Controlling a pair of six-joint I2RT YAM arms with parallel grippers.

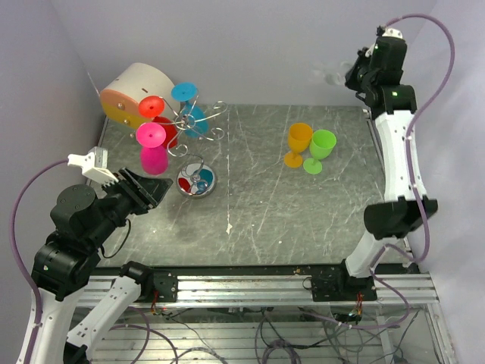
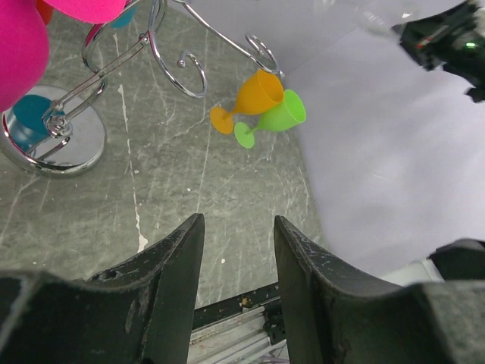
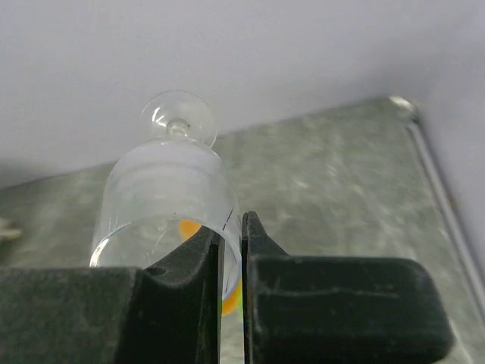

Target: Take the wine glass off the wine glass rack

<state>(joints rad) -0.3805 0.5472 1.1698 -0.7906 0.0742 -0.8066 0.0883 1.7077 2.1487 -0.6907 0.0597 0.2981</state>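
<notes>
The right gripper (image 3: 231,227) pinches the rim of a clear, smooth, stemmed wine glass (image 3: 170,186), seemingly well right of the thin silver wire wine glass rack (image 2: 72,140) with its round shiny chrome base; the left gripper (image 2: 239,221), jaws apart, hangs near that rack.

Five coloured glasses (image 1: 298,136), one clear glass (image 3: 168,189), one rack (image 1: 198,182), one drum (image 1: 135,85).
</notes>
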